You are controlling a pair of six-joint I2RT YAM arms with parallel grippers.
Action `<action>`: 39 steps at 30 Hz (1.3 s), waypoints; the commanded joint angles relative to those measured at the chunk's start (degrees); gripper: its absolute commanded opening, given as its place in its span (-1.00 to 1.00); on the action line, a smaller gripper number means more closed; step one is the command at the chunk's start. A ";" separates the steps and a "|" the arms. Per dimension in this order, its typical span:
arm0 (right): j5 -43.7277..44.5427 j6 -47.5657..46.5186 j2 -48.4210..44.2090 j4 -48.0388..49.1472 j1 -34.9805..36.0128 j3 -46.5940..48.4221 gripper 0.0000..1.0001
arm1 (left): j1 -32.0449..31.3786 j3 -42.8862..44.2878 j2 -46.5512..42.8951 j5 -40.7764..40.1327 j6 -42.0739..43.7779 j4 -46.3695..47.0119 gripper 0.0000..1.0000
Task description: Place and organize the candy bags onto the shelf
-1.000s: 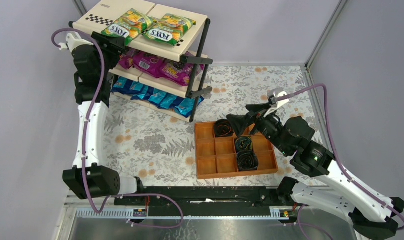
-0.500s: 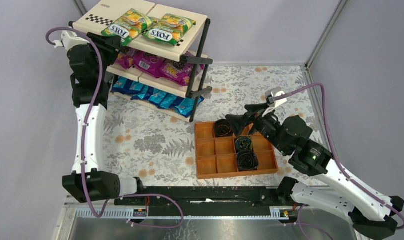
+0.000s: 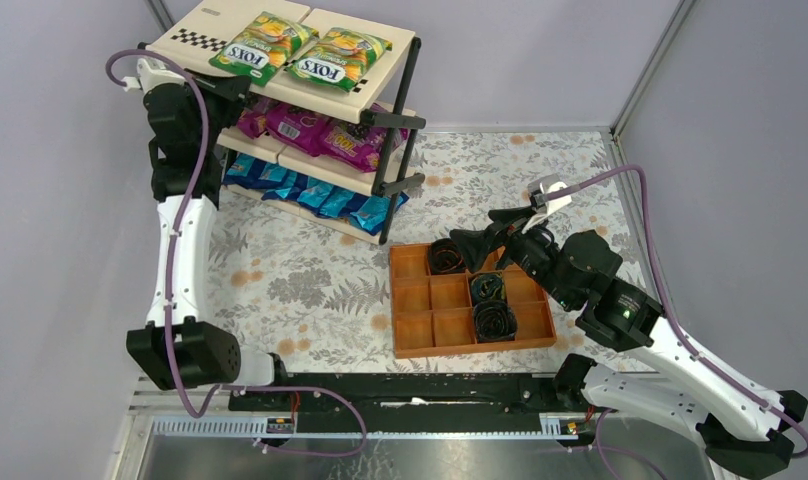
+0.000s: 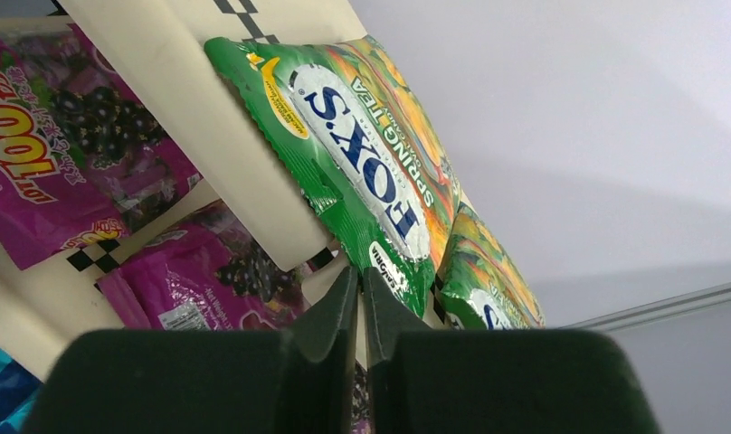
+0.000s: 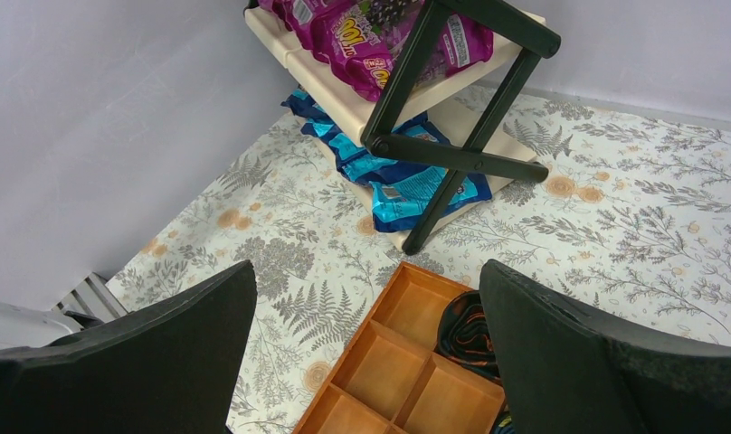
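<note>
The shelf (image 3: 193,24) stands at the back left. Two green-yellow candy bags (image 3: 258,50) (image 3: 340,58) lie on its top tier, magenta bags (image 3: 310,125) on the middle tier and blue bags (image 3: 320,195) on the bottom one. My left gripper (image 4: 360,277) is shut at the top tier's front edge. Its tips sit at the lower edge of the left green bag (image 4: 366,154), and the bag's edge and cream shelf show in the thin slit between them. My right gripper (image 5: 366,271) hangs wide open above the orange tray (image 5: 407,362), holding nothing.
The orange-brown compartment tray (image 3: 395,300) lies right of centre with dark coiled rolls (image 3: 495,320) in some cells. Black shelf posts (image 5: 407,68) cross in front of the tiers. Grey walls close in the left, back and right sides.
My left gripper has closed from open to shut. The left green bag has slid farther back onto the top tier. The right arm has barely moved.
</note>
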 commanded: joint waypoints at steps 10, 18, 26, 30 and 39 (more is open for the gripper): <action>0.47 -0.07 0.17 1.76 -0.22 0.92 1.00 | -0.10 5.04 4.74 5.46 -3.11 7.04 -1.00; 2.47 -1.19 -0.15 0.10 -0.14 1.71 1.00 | -0.15 2.97 -0.73 6.36 0.39 4.76 0.06; 7.00 -4.45 -3.03 -7.12 -0.15 7.26 1.00 | -0.08 -8.51 -16.51 10.70 9.11 7.64 0.97; 8.37 -4.71 -4.23 -13.33 -0.13 12.73 1.00 | -6.65 -13.33 -20.81 18.80 12.68 13.06 0.97; 15.76 -5.33 -7.69 -24.45 -0.21 21.93 1.00 | -23.37 -16.52 -31.04 20.57 26.60 14.16 0.98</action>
